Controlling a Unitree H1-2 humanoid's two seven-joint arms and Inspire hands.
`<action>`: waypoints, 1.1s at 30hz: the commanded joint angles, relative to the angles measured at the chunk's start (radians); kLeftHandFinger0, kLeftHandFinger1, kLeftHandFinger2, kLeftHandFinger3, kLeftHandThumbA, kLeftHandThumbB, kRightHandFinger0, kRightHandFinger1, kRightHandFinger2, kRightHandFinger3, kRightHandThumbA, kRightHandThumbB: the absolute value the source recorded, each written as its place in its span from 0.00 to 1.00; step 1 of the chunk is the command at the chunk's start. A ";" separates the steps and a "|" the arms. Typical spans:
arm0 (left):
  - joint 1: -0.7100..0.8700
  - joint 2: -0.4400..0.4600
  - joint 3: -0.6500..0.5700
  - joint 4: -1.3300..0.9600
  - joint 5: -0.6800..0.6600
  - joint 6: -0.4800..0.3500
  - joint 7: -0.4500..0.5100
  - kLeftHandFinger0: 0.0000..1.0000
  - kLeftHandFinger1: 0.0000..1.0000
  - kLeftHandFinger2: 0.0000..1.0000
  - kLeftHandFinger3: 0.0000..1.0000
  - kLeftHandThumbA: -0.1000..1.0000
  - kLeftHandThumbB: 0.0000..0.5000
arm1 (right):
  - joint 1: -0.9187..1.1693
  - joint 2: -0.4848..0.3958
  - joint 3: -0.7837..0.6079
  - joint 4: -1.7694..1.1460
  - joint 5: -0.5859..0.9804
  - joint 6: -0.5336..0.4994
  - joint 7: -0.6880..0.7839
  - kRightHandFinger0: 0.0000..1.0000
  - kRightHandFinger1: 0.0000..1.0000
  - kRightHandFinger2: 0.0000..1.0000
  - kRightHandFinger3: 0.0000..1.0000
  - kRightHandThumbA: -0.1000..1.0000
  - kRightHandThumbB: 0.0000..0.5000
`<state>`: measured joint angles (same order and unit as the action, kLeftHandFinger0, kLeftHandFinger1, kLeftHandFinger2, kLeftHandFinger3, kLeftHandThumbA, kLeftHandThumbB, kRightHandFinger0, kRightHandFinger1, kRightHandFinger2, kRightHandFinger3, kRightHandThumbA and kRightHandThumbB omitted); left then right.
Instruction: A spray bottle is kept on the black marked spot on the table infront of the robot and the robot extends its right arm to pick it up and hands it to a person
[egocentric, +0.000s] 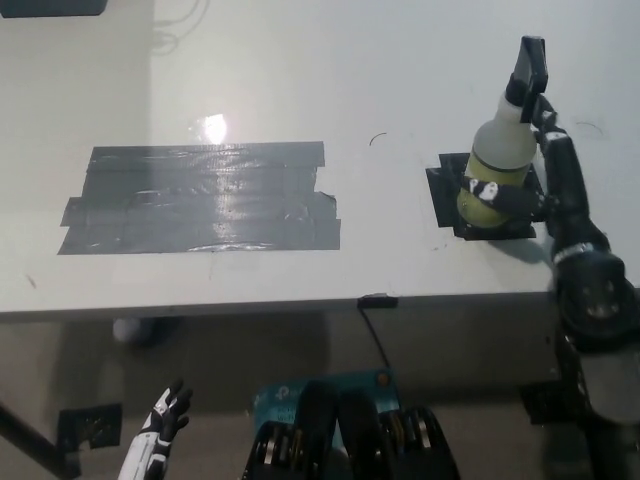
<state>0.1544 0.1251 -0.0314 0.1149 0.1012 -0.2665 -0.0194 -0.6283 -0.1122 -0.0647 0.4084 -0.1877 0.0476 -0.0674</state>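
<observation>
Head view, looking steeply down on a white tabletop (300, 80). The bottle (497, 170) stands upright on the small black mark (443, 195) at the right of the tabletop; translucent body with yellowish liquid in the lower part, black trigger head (529, 68) on top, pointing away from the robot. The right robot hand (535, 190) is at the bottle: black fingers (497, 196) reach across the front of the lower body, and another part of the hand runs up along the bottle's right side toward the neck. The hand is open around the bottle and touching it, with the bottle's base on the mark and no visible gap beneath it. The black right forearm (590, 300) comes in from the lower right, crossing the tabletop's near edge. A large patch of grey tape (200, 200), several overlapping strips, lies on the left half of the tabletop, well apart from the bottle; a bright light reflection sits just above its upper edge. A short dark scuff (375, 139) marks the surface between tape and bottle. The left robot hand (160, 425) rests low at the lower left, below the tabletop's edge, white with dark fingers spread apart, holding nothing. A black cable (374, 325) hangs from the near edge at mid-frame.
</observation>
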 joint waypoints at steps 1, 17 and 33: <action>0.000 0.013 -0.004 -0.022 0.010 -0.035 -0.006 1.00 1.00 1.00 1.00 1.00 0.69 | -0.097 -0.012 0.006 0.072 -0.010 -0.019 -0.044 1.00 1.00 1.00 1.00 1.00 0.74; -0.015 0.020 -0.007 -0.030 0.005 -0.029 -0.012 1.00 1.00 1.00 1.00 1.00 0.68 | -0.181 0.012 -0.020 0.305 0.070 -0.072 -0.050 1.00 1.00 1.00 1.00 1.00 0.76; -0.031 0.025 -0.008 -0.036 0.010 -0.022 -0.009 1.00 1.00 1.00 1.00 1.00 0.69 | -0.198 0.091 -0.091 0.388 0.085 -0.241 -0.252 0.00 0.23 0.52 0.41 0.04 0.44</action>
<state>0.1344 0.1352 -0.0402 0.1115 0.1049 -0.2661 -0.0198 -0.7583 -0.0392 -0.1531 0.8112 -0.0762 -0.0793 -0.1913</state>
